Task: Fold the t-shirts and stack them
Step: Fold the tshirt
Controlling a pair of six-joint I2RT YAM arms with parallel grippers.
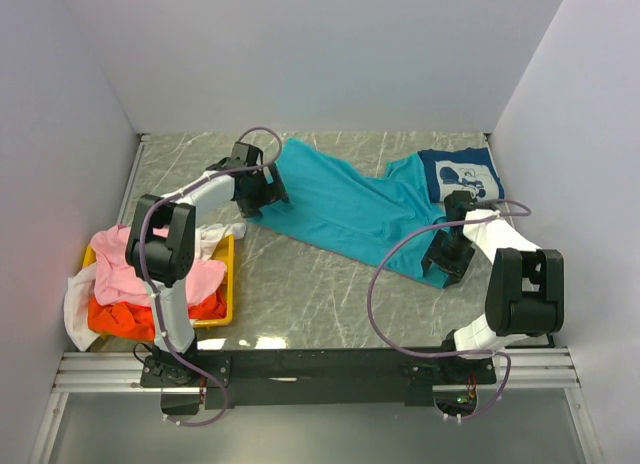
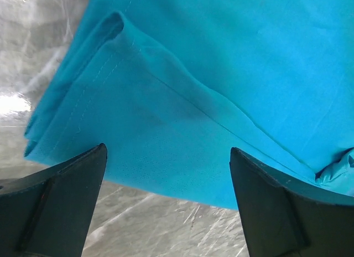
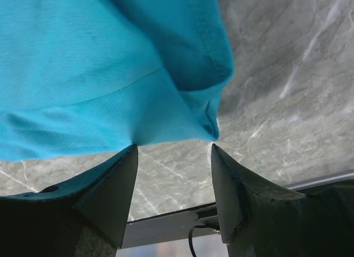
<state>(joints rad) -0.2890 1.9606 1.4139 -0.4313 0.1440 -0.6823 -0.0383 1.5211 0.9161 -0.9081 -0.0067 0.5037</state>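
Now, seen from my console: the teal t-shirt [image 1: 350, 209] lies spread on the marbled tabletop [image 1: 300, 294], its long axis slanting from far left to near right. My left tool [image 1: 260, 189] sits at the far-left end, its jaws wide apart. Its wrist view shows a doubled, stitched edge of the cloth lying flat just ahead of the fingers [image 2: 61, 207], not pinched. My right tool [image 1: 448, 254] sits at the near-right end, jaws likewise apart. Its wrist view shows a rumpled corner of the same shirt just at the fingertips [image 3: 110, 185], gripped by neither.

Each arm is therefore the nearer one to its own end, and the garment stretches between the two. At the far right the navy t-shirt [image 1: 460, 174], with its white print, lies touching the teal one. Well to the left, the pink t-shirt [image 1: 130, 269], orange t-shirt [image 1: 120, 314] and white t-shirt [image 1: 75, 314] are heaped in and over the yellow tray [image 1: 228, 284].

My reading is that any fold turns on that slant, with each tool taking the end in front of it.
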